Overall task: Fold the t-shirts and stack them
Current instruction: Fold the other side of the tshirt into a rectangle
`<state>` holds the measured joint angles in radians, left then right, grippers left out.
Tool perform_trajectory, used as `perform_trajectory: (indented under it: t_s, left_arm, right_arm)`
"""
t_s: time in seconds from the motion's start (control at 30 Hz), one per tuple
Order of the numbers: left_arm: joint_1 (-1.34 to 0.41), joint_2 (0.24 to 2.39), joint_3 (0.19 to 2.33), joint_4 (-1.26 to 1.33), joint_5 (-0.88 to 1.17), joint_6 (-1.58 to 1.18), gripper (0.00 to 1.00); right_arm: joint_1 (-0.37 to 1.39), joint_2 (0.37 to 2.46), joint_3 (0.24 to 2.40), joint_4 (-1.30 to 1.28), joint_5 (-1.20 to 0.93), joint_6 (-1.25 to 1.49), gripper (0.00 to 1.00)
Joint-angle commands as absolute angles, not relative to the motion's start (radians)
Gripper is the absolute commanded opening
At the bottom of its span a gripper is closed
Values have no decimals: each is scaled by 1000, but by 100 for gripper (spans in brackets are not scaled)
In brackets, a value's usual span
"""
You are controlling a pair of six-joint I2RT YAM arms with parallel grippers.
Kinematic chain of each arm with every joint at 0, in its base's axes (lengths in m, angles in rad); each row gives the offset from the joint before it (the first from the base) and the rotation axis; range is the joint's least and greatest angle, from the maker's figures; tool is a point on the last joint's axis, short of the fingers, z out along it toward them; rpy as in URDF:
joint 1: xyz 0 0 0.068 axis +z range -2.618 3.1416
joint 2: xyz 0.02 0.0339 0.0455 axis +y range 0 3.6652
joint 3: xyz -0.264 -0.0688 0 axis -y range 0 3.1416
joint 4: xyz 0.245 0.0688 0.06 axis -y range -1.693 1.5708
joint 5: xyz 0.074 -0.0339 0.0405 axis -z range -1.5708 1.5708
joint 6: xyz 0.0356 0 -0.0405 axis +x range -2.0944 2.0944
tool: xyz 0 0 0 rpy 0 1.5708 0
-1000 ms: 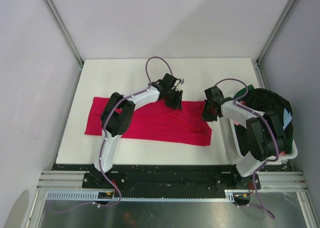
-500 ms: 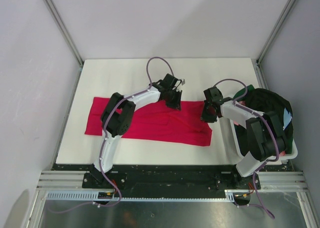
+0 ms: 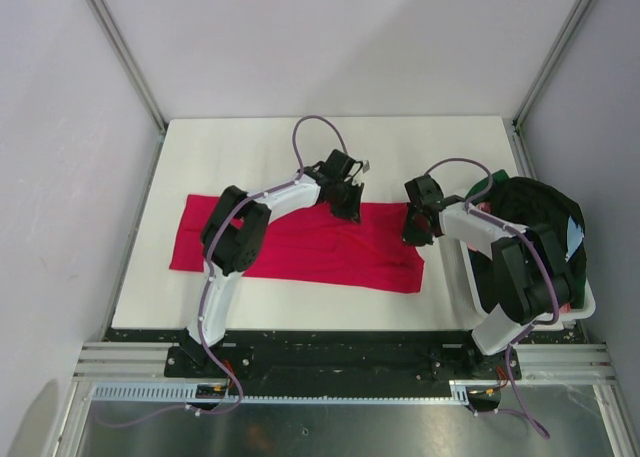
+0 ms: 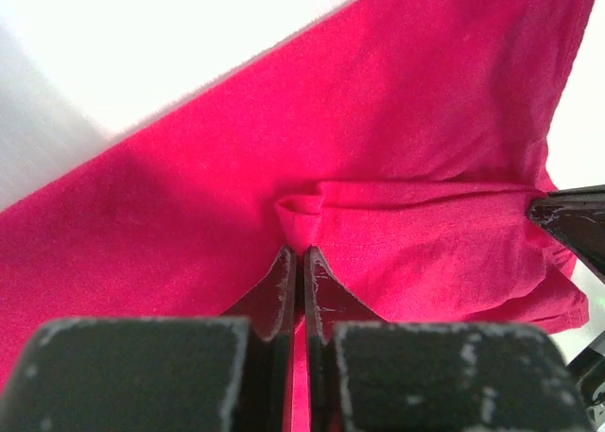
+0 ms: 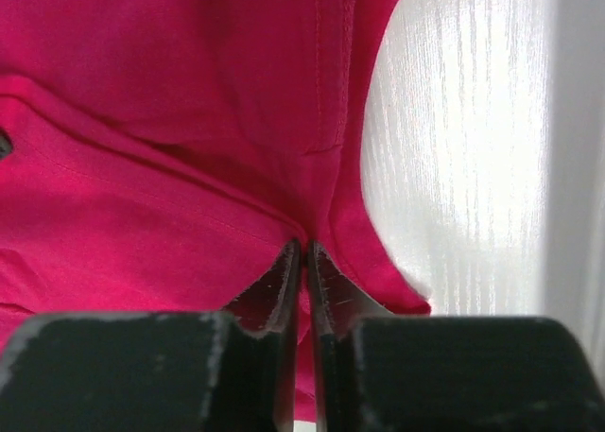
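Note:
A red t-shirt (image 3: 300,242) lies spread in a long band across the white table (image 3: 250,157). My left gripper (image 3: 350,199) sits at the shirt's far edge near the middle and is shut on a pinch of the red cloth (image 4: 302,215). My right gripper (image 3: 418,227) sits at the shirt's right end and is shut on a fold of the same shirt (image 5: 304,233). In the left wrist view the right gripper's dark finger (image 4: 572,224) shows at the right edge. The shirt fills much of both wrist views (image 5: 142,167).
A white bin (image 3: 585,302) at the table's right edge holds dark and green garments (image 3: 530,212). Metal frame posts (image 3: 125,57) stand at the back corners. Bare white table lies behind and in front of the shirt.
The right gripper has shifted slightly left and toward the front. The left gripper has barely moved.

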<state>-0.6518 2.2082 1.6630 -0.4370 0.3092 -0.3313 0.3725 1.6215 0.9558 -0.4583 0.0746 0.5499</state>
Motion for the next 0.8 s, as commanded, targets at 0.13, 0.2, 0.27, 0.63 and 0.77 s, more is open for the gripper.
perform_trajectory:
  t_s: [0.13,0.2,0.27,0.63,0.77]
  left_arm:
    - [-663,2092,1620,-436,312,-311,2]
    - [-665,2073,1604,-437,304,-314,2]
    - [-668,2053,1588,-437,294,-316,2]
    - [-696,1987,1501,-431,272,-337,1]
    - [-704,1964,1463,-424,263,-346,1]
  right_arm:
    - [397,1519,979,-528,123,552,3]
    - [401,1492,983,-546,124,552,1]
    - [407,1468,986,-561,119,551,0]
    - [486,1361,989,-660,144,569,0]
    - [528,1347,988,-683,164,586,0]
